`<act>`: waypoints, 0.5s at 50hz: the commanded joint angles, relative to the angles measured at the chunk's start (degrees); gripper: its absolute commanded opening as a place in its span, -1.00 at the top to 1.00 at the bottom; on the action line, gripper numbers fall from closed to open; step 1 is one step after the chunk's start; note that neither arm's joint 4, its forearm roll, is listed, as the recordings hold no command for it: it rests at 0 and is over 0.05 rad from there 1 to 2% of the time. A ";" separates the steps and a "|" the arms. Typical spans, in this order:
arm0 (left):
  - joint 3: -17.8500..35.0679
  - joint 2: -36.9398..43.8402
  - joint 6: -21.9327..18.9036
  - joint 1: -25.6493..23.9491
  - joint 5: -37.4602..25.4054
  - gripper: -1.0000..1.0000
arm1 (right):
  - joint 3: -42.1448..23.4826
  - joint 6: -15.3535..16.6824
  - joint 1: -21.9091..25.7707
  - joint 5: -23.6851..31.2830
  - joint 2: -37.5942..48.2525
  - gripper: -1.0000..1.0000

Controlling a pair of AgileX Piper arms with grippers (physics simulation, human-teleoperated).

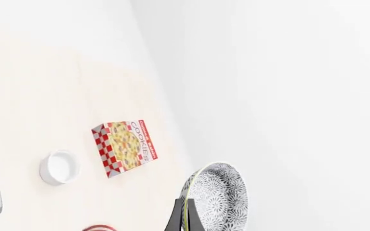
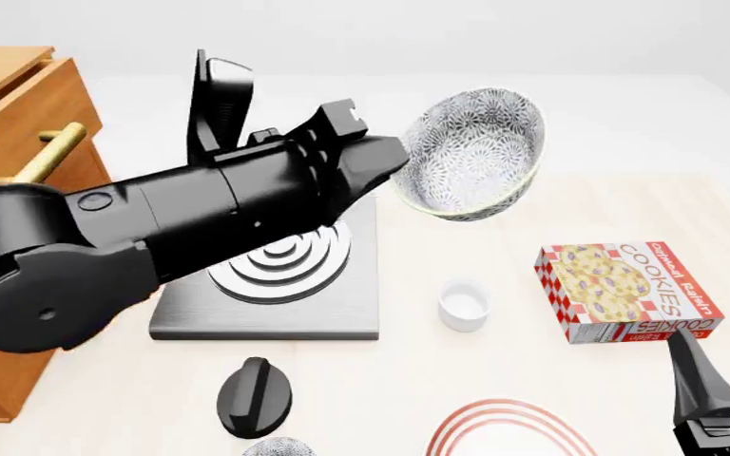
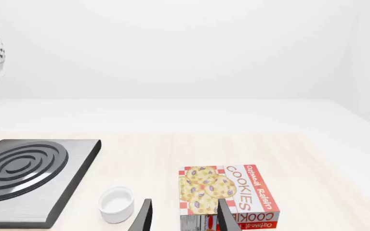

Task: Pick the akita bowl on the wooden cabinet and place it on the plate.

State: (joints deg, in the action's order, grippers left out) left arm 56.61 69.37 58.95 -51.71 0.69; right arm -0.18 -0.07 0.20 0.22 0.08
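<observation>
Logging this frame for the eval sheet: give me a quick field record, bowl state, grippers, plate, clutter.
bowl: akita bowl held in the air, tilted, off the wooden cabinet
left gripper: left gripper shut on the bowl's rim
right gripper: right gripper open, low over the table, holding nothing
plate: plate at the near edge, nothing on it
clutter: cookie box, small white cup, grey stove slab
task status: bowl not yet on plate
</observation>
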 commanded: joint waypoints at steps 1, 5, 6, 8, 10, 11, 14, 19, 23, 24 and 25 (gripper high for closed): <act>-1.36 0.72 0.26 -2.00 0.63 1.00 | 0.00 0.01 0.01 0.00 0.00 -1.00; -1.77 0.95 0.32 -2.32 0.66 1.00 | 0.00 -0.03 -0.01 0.01 0.00 -1.00; -1.85 1.00 0.30 -2.46 0.65 1.00 | 0.00 -0.01 0.01 0.01 0.00 -1.00; -2.08 1.10 0.37 -2.66 0.67 1.00 | 0.00 0.03 0.00 -0.02 0.00 -1.00; -2.71 1.35 0.59 -2.88 0.93 1.00 | 0.00 -0.01 0.00 0.01 0.00 -1.00; -2.72 1.35 0.59 -2.88 0.94 1.00 | 0.00 -0.01 0.00 0.01 0.00 -1.00; -3.72 1.44 0.83 -3.31 1.30 1.00 | 0.00 0.02 0.00 0.00 0.00 -1.00; -4.74 1.60 1.25 -3.63 1.69 1.00 | 0.00 0.03 0.00 -0.01 0.00 -1.00; -5.19 1.81 1.49 -3.87 1.95 1.00 | 0.05 0.04 0.02 -0.08 0.02 -1.00; -5.34 1.84 1.60 -3.86 2.06 1.00 | 0.06 0.05 0.03 -0.10 0.02 -1.00; -5.47 1.90 1.59 -3.91 2.21 1.00 | 0.06 0.04 0.02 -0.10 0.02 -1.00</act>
State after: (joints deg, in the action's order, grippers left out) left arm 52.37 71.02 60.01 -54.89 1.91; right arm -0.17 -0.06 0.20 0.19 0.08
